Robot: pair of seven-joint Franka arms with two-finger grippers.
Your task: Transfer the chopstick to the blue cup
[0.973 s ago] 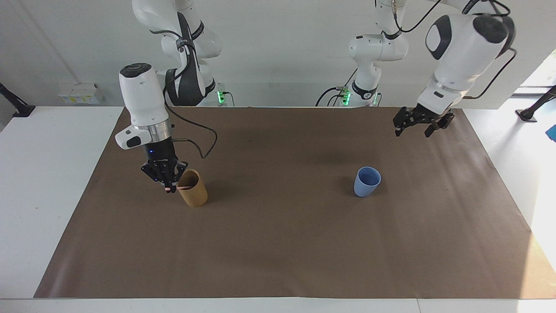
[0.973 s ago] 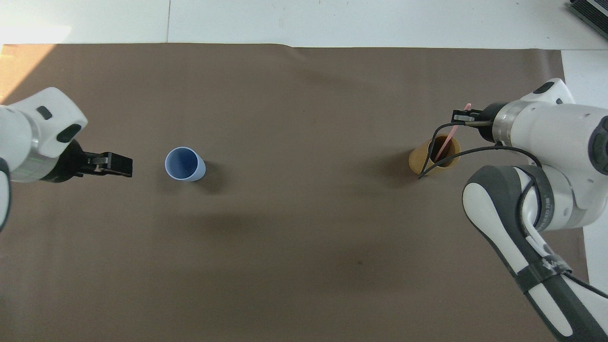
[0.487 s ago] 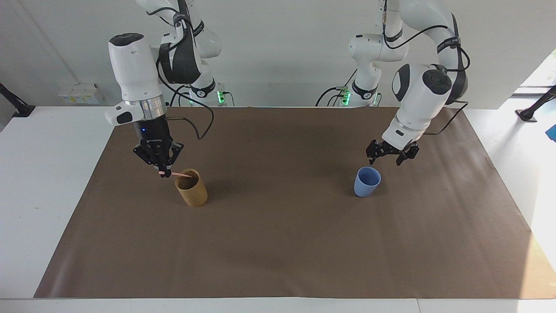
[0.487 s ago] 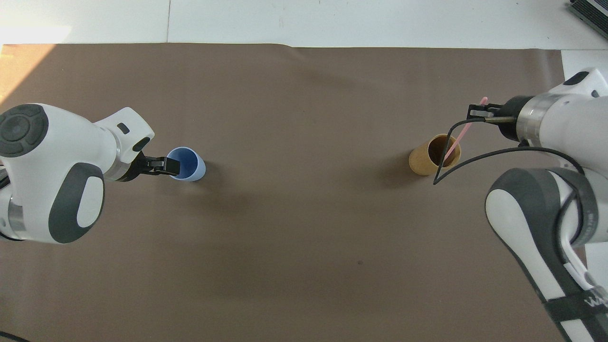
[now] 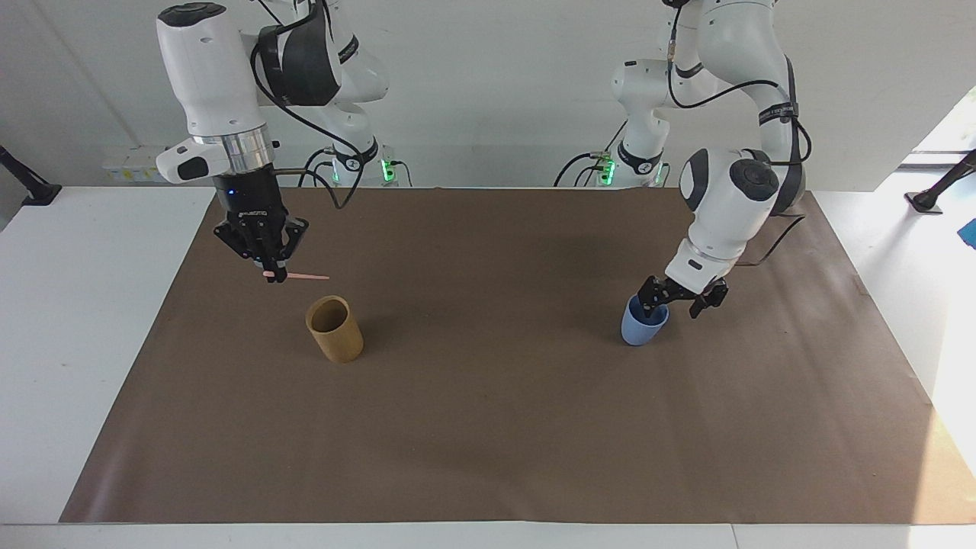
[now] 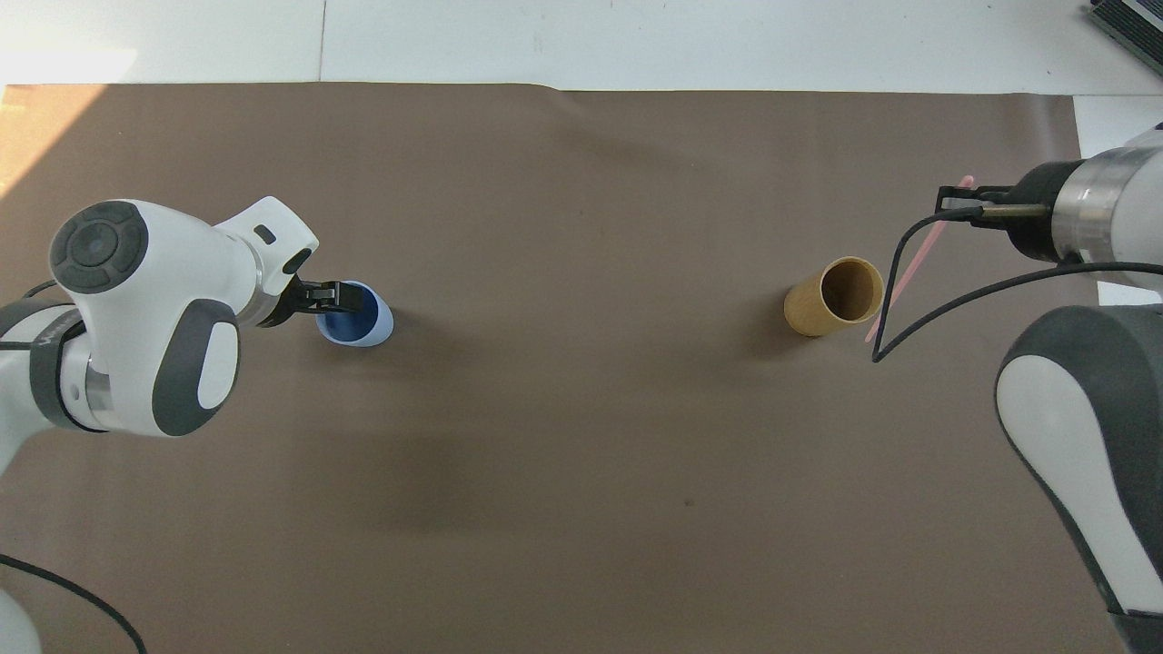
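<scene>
The right gripper (image 5: 273, 276), clamped on the thin pale pink chopstick (image 5: 301, 276), holds it above the tan cylindrical cup (image 5: 335, 329); the left gripper (image 5: 674, 303), jaws apart, straddles the light-blue tumbler's (image 5: 639, 328) rim; next, carry it across to that cup

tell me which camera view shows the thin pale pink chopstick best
The facing view. There the thin pale pink chopstick sticks out sideways from the shut right gripper, clear above the tan cylindrical cup. In the overhead view it shows too, but a black cable crosses it beside the cup.
</scene>
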